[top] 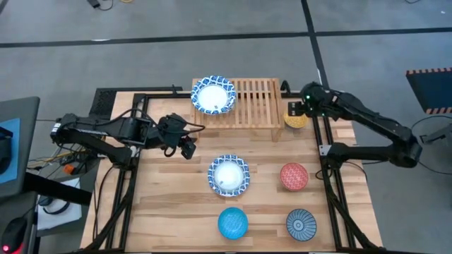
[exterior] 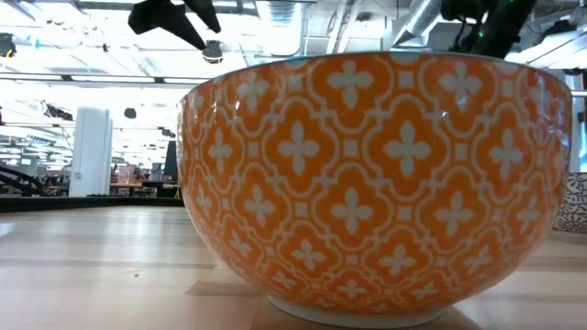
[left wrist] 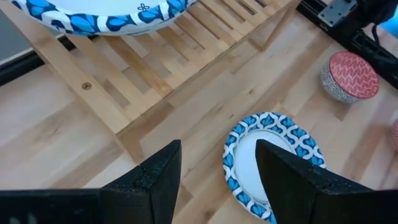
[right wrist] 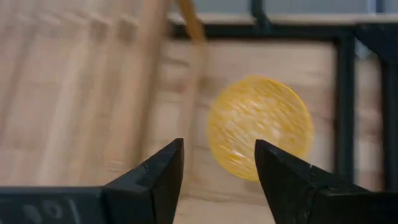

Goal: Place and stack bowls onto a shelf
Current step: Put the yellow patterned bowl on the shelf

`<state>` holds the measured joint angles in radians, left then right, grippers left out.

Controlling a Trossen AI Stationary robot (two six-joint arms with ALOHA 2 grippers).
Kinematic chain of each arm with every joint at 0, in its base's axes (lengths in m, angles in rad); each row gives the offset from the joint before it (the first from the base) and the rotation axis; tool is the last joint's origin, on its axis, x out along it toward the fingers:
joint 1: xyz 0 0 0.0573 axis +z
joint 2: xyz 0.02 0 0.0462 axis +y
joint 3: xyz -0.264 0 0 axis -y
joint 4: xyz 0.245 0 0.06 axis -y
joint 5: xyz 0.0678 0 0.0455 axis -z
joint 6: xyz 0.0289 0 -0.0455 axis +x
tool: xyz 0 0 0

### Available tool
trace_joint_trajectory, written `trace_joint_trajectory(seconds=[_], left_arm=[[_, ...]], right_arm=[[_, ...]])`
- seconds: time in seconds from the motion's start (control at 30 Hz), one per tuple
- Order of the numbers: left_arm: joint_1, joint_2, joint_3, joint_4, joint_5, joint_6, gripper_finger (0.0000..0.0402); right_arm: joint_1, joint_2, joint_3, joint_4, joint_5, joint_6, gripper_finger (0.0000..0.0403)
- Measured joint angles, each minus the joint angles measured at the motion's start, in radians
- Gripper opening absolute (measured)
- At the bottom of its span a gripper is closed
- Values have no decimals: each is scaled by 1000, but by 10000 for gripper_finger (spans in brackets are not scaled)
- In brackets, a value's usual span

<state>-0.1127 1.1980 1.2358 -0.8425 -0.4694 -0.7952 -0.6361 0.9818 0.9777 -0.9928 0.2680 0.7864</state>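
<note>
The light-wood slatted shelf stands at the table's far side, and a white bowl with a blue patterned rim rests on its left half. A second white, blue-rimmed bowl sits on the table; my left gripper hovers open to its left, between it and the shelf, and this bowl shows just beyond the fingers in the left wrist view. My right gripper hangs open over the yellow bowl, which stands on the table at the shelf's right end.
A red bowl, a bright blue bowl and a dark-blue radial bowl stand on the near right part of the table. An orange-patterned bowl wall fills the low view. Black frame rails run along both table sides.
</note>
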Motion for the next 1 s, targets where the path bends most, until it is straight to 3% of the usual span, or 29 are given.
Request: trace_joint_trajectory(seconds=[0.33, 1.0], left_arm=[[-6, 0, 0, 17, -3, 0, 189], [-7, 0, 0, 18, -3, -6, 189]], right_arm=[[-153, 48, -102, -28, -88, -90, 195], [-291, 284, -149, -4, -83, -136, 194]])
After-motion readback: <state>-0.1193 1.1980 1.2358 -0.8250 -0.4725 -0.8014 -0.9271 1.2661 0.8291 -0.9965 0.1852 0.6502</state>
